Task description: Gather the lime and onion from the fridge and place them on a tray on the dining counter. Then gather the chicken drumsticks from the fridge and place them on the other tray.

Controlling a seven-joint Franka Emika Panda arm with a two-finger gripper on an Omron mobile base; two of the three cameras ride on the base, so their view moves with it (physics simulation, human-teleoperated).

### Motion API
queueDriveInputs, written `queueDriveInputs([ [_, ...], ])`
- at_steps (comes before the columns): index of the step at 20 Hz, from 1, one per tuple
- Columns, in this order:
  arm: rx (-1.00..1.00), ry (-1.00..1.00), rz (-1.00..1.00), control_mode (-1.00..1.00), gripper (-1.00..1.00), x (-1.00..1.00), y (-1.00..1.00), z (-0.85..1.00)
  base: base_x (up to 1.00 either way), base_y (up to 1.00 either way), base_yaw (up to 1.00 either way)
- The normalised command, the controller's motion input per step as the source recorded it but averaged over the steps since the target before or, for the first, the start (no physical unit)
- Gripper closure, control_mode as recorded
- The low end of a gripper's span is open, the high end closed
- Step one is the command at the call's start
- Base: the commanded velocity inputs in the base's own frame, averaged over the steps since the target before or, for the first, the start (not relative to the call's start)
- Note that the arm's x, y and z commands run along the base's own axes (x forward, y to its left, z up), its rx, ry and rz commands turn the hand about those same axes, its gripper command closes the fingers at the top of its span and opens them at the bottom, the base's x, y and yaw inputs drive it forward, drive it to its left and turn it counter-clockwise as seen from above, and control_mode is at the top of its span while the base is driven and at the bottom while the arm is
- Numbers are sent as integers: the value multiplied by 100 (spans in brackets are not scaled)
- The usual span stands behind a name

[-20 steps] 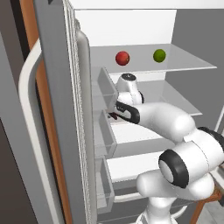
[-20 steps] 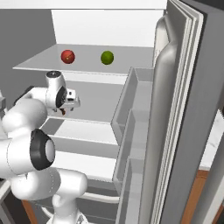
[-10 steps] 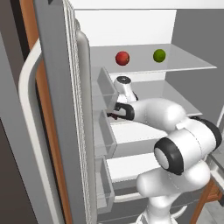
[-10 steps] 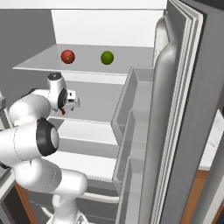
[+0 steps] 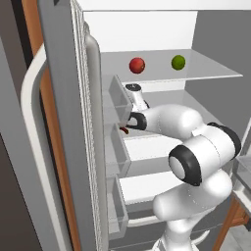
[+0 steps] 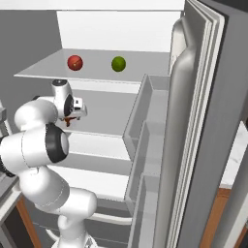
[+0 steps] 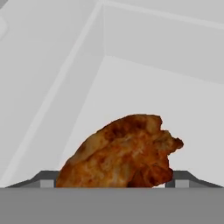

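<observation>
The gripper (image 7: 113,181) sits right at a chicken drumstick (image 7: 120,153), with one dark finger tip (image 7: 46,180) on each side of the meat. The jaws stand wide apart around it, and I cannot tell if they press on it. The drumstick is brown and bumpy, with orange and dark patches, and it lies on the white middle shelf of the fridge (image 5: 68,122). A second ago the arm was bent farther out from the fridge, and now it has reached deeper in and more to the left side, by the door bins. The red bit under the hand (image 5: 125,130) is where the drumstick is. Farther back and higher up, the onion (image 5: 137,65) and the lime (image 5: 178,62) rest on the top shelf, well apart, just where they were before. The onion is a dark red ball and the lime is a bright green ball.
</observation>
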Motion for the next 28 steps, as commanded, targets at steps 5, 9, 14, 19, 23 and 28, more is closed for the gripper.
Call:
queueDriveInputs([
  [5, 0, 0, 0, -100, 100, 0, 3, -52, 0, 0, 0],
  [9, -1, 2, 0, -100, 100, 0, 0, -46, 0, 0, 0],
  [14, -1, -1, 0, -100, 100, -17, 0, -41, 0, 0, 0],
  [19, -3, -9, 0, -100, 100, -49, -8, -56, 0, 0, 0],
  [23, -1, -6, -1, -100, 100, -42, -12, -47, 0, 0, 0],
  [28, 0, -2, -6, -100, 100, -68, -14, -12, 0, 0, 0],
])
